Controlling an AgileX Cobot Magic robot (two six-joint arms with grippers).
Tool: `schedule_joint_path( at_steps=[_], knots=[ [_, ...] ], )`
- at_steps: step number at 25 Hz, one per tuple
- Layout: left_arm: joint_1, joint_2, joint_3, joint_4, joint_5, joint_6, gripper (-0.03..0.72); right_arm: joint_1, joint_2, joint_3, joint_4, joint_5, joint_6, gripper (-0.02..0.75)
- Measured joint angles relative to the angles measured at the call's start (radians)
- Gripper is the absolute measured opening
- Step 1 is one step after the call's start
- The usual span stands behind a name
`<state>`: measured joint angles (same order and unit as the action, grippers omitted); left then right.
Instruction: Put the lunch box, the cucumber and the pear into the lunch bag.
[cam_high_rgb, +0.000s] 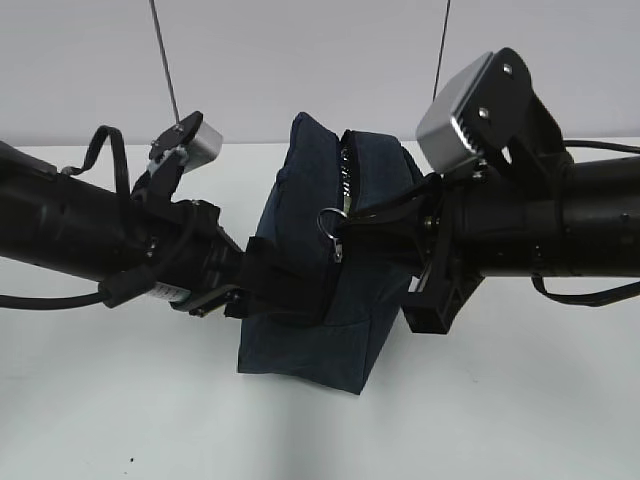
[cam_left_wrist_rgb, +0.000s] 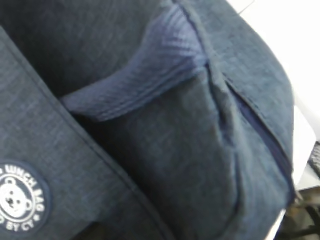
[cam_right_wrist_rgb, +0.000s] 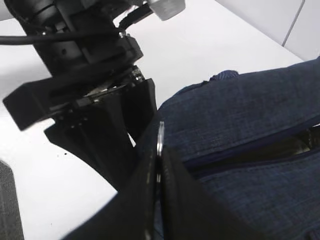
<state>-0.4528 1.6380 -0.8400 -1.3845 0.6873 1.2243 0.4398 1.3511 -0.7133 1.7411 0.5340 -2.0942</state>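
We have the bag (cam_high_rgb: 330, 260) upright on the white table (cam_high_rgb: 120, 410), between our two arms. Our right gripper (cam_right_wrist_rgb: 159, 165) is pressed together on the metal ring (cam_high_rgb: 331, 222) of the zipper, at the bag's top edge. Our left gripper (cam_high_rgb: 262, 283) sits against the bag's left side; whether it grips fabric we cannot tell. The bag looks soft and light, so it will sag and slide unless braced. The strap (cam_left_wrist_rgb: 145, 75) offers a firmer hold. No box, cucumber or pear shows.
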Motion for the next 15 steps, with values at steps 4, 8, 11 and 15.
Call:
schedule_joint_path(
  at_steps=[4, 8, 11, 15],
  knots=[
    [-0.051, 0.000, 0.000, -0.011, -0.085, 0.001, 0.322, 0.000, 0.000, 0.000, 0.003, 0.000, 0.000, 0.006],
    [-0.076, 0.000, 0.000, -0.012, -0.123, 0.003, 0.085, 0.000, 0.000, 0.000, 0.008, -0.007, -0.002, 0.006],
    [-0.077, 0.000, 0.000, -0.003, -0.138, 0.003, 0.011, 0.000, 0.000, 0.000, 0.020, -0.023, -0.015, 0.006],
    [-0.077, 0.000, 0.000, 0.009, -0.143, 0.003, 0.000, 0.000, 0.000, -0.011, 0.022, -0.047, -0.027, 0.006]
  ],
)
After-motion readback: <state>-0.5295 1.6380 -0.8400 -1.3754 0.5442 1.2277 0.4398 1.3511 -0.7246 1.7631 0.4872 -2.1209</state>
